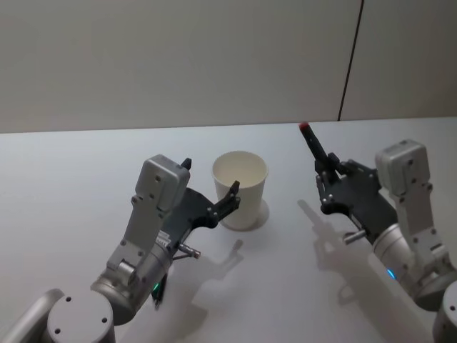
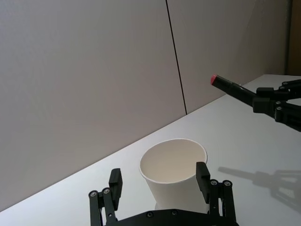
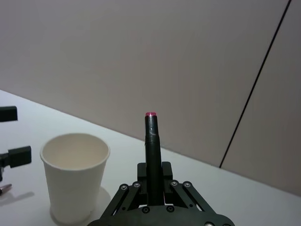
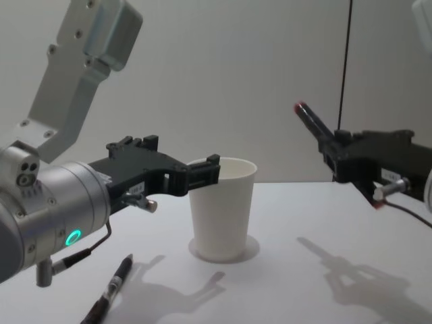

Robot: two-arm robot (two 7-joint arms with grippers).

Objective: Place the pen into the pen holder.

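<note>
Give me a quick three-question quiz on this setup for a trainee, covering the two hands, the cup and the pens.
1. True or false: the right hand is shut on a red-tipped pen and holds it up off the table.
2. Pick one. The left hand is: A) open, close beside the white cup; B) shut on the cup's rim; C) carrying a pen.
3. Short answer: besides the cup, what lies on the table, on the robot's left?

Key: 1 true. 2 A. 3 a second pen.
</note>
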